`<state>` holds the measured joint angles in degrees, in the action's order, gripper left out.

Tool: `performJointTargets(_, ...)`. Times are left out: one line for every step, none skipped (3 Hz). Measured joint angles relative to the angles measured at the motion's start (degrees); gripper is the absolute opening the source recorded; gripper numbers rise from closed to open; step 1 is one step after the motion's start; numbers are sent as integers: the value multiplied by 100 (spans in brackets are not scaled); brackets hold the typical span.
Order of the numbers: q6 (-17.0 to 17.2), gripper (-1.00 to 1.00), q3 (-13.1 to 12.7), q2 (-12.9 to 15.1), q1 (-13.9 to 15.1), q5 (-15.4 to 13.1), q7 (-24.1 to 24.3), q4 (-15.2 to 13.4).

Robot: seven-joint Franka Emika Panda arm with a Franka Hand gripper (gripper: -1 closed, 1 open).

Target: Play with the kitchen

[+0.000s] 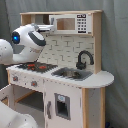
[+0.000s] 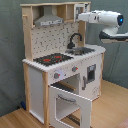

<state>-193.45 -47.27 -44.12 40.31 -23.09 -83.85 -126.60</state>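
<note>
The kitchen (image 1: 75,82) is a tall toy of pale wood and white panels, seen in both exterior views. It has a black-red hob (image 2: 52,59), a grey hood (image 2: 48,20), a black tap (image 1: 84,59), a sink (image 1: 70,74) and a microwave (image 1: 70,23) on the top shelf. The lower oven door (image 2: 67,104) hangs open towards the front. My gripper (image 1: 51,28) is up at shelf height by the microwave's side, above the hob; in the second exterior view the gripper (image 2: 80,16) sits at the upper shelf's edge. It holds nothing that I can see.
A grey curtain (image 2: 10,50) hangs behind the kitchen. The floor (image 2: 112,107) is pale wood. A windowed cupboard door (image 1: 62,106) under the sink is closed. The white arm (image 2: 107,19) reaches in from the second exterior view's right.
</note>
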Motion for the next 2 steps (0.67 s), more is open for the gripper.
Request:
performJointTargets(-2,100,473,-303,12,13,-23,119)
performJointTargets(33,100,387,-669,167,87,337,370)
